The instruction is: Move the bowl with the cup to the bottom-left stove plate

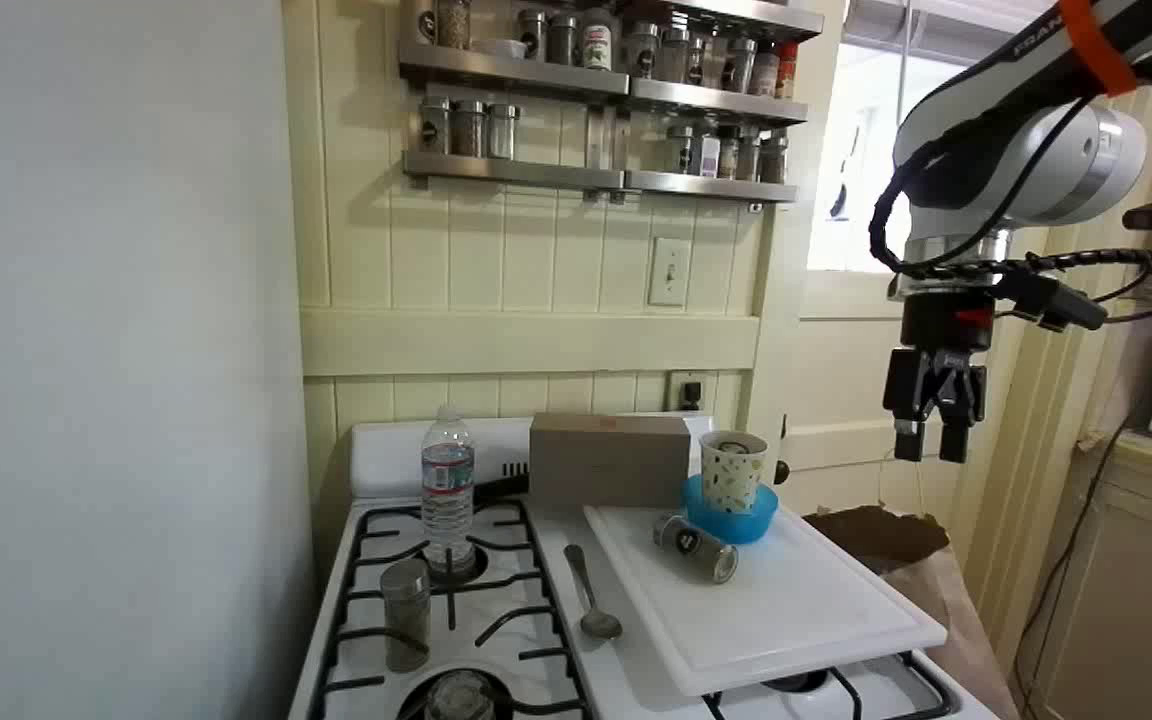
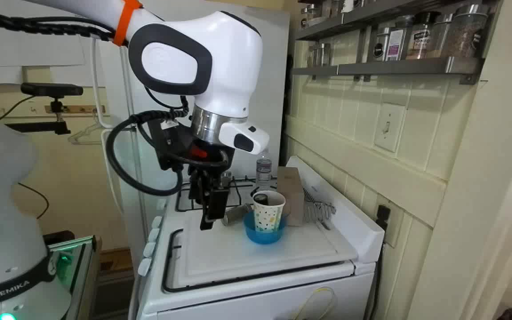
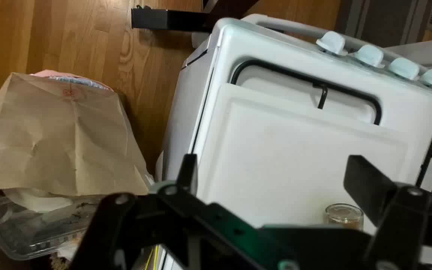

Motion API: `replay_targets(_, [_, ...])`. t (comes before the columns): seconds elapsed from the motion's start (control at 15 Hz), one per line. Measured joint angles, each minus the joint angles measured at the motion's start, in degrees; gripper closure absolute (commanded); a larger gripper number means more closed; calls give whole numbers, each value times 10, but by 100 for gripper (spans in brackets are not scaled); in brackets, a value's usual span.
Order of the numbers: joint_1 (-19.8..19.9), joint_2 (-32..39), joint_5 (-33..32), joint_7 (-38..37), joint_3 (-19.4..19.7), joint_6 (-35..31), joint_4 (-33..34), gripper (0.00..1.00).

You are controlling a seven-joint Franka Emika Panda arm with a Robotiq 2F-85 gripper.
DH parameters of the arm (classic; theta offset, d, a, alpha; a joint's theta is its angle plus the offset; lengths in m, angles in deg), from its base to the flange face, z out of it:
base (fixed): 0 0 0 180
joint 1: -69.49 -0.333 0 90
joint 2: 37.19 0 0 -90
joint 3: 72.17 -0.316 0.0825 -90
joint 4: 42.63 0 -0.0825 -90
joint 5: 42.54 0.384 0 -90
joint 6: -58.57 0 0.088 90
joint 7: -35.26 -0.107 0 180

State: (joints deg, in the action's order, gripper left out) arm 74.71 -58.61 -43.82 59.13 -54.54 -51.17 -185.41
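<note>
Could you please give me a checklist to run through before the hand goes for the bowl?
1. Hand open: ok; its jaws stand apart, holding nothing.
2. Cup upright in the bowl: ok, in both exterior views.
3. Cup empty: not ok; something dark shows inside.
4. Hand lined up over the bowl: not ok; it is off to one side in both exterior views.
5. Bowl clear of the lying jar: cannot tell; they are close, but whether they touch is unclear.
6. Front-left burner free: not ok; a glass jar sits over it in an exterior view.
</note>
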Motion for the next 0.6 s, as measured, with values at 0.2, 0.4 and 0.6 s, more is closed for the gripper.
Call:
replay_targets(0.2, [0, 0, 0, 0, 0, 0, 0, 0])
replay_targets(0.4, [1, 0, 0, 0, -1, 0, 0, 0])
replay_targets(0.6, [8, 3, 8, -18, -7, -96, -11, 0])
